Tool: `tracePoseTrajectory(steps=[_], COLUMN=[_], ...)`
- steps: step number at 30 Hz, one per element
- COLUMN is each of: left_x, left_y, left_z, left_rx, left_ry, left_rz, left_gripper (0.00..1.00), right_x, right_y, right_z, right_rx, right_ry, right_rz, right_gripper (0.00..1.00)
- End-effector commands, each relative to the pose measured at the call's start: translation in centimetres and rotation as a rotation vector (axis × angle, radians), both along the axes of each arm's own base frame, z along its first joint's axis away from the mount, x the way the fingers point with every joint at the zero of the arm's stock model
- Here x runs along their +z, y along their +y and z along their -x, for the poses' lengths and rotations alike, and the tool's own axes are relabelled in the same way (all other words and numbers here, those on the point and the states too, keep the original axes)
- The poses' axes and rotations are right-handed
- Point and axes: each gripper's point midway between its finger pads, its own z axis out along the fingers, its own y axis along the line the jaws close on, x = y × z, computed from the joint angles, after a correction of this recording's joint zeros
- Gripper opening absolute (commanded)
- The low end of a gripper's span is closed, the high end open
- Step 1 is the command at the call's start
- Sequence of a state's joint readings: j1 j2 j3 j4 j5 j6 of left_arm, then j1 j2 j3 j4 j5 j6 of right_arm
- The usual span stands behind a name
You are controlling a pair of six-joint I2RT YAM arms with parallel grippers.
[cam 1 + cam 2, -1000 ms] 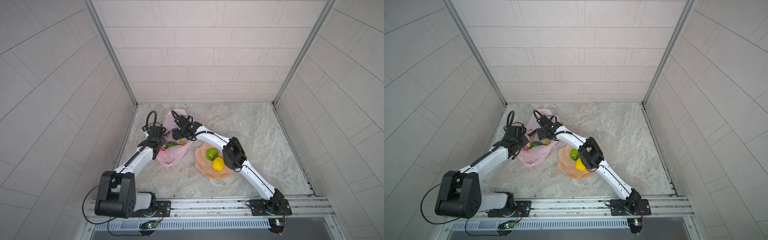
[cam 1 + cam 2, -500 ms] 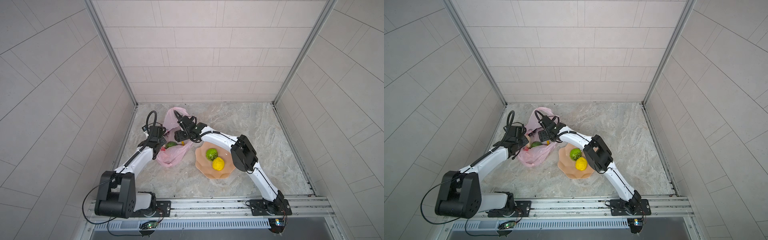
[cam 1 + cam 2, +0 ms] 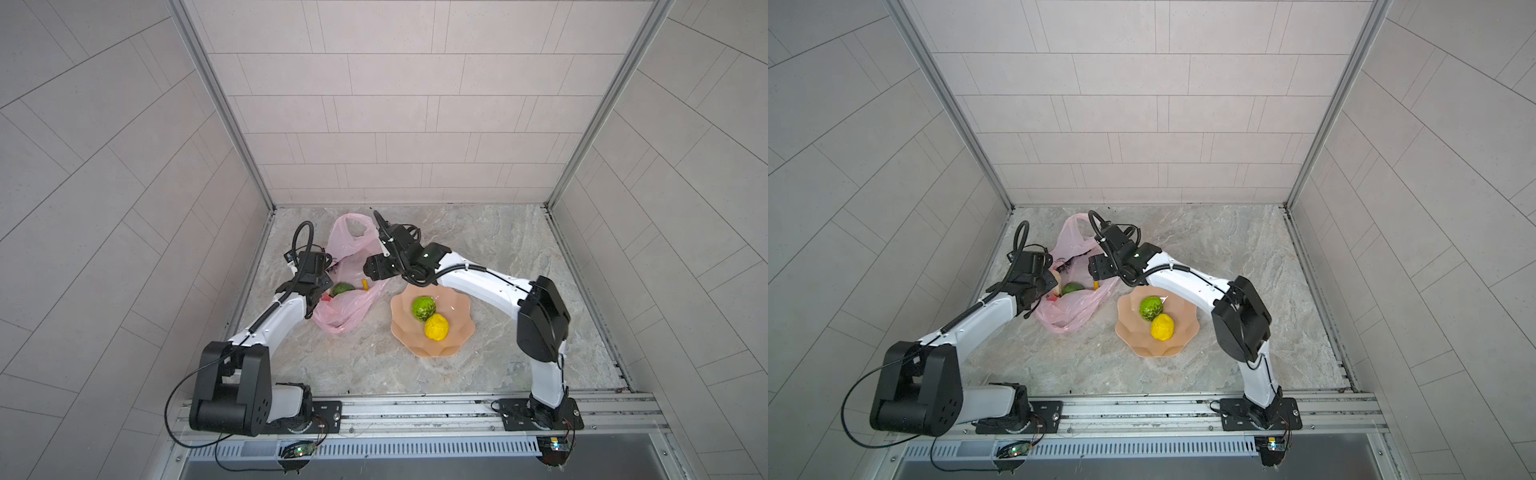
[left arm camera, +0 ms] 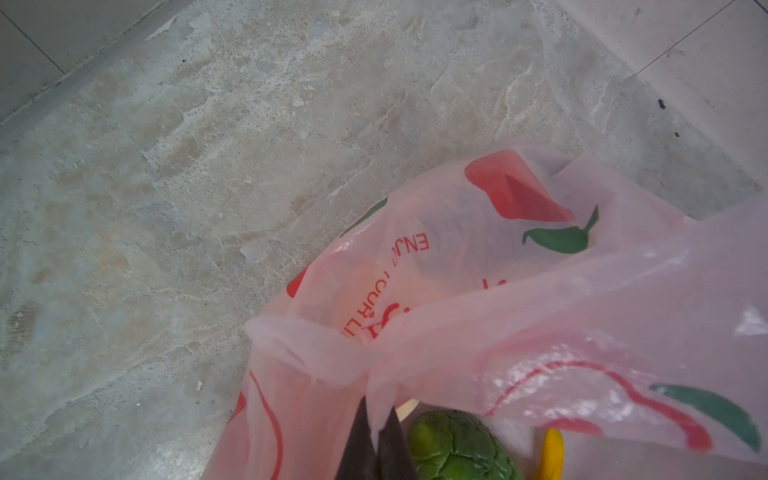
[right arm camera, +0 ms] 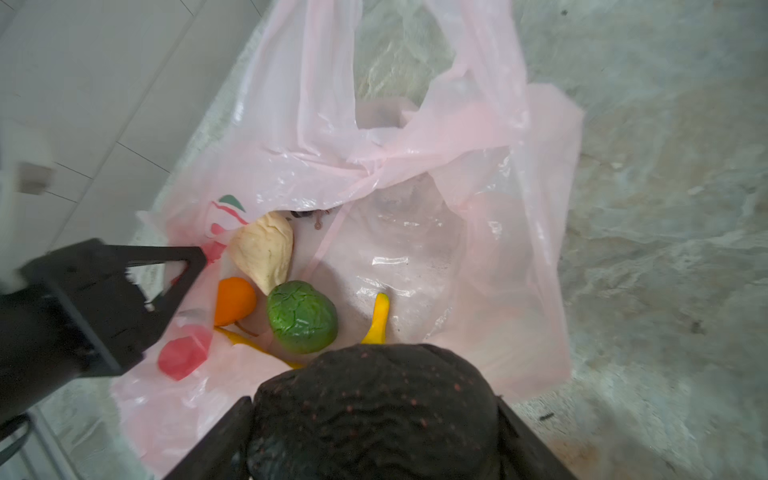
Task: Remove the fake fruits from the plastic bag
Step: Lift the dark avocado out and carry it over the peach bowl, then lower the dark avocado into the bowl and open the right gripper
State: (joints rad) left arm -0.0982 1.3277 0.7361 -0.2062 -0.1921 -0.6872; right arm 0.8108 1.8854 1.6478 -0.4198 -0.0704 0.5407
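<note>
Left end effector (image 4: 376, 415): we see it pinched together on the rim of the plastic bag (image 4: 540, 299) | right end effector (image 5: 372, 432): spread wide, clamped on the dark fruit (image 5: 374, 386) at the bag's mouth | bag lies on the bench (image 3: 478, 249), green ball (image 5: 301, 316) and banana (image 5: 378, 320) inside.

You see only part of the banana (image 5: 380, 318); the dark fruit (image 5: 374, 411), itself cropped by the edge, hides the rest.

The left hand (image 4: 378, 411) pinches the plastic bag (image 4: 540, 316) beside a green fruit (image 4: 459, 451).
</note>
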Motion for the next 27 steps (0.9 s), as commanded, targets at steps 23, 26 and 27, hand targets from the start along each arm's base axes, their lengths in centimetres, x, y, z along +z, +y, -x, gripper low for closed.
tracePoseTrajectory(steps=[23,26,27], left_x=[0.5,0.5,0.5], left_y=[0.3,0.4,0.4], left_z=[0.3,0.3,0.3], left_rx=[0.003,0.004,0.004], left_ry=[-0.010,-0.011,-0.009], left_rz=[-0.023,-0.022,-0.023], left_gripper=[0.00,0.00,0.00], right_x=[-5.6,-6.3,-6.4], right_y=[-16.7,-17.1,-17.3], right_z=[7.4,7.6,7.6], right_rx=[-0.568,-0.597,-0.606], right_ry=[0.112,0.125,0.126], right_rz=[-0.063,-0.068,-0.071], right_gripper=[0.65,0.65,0.65])
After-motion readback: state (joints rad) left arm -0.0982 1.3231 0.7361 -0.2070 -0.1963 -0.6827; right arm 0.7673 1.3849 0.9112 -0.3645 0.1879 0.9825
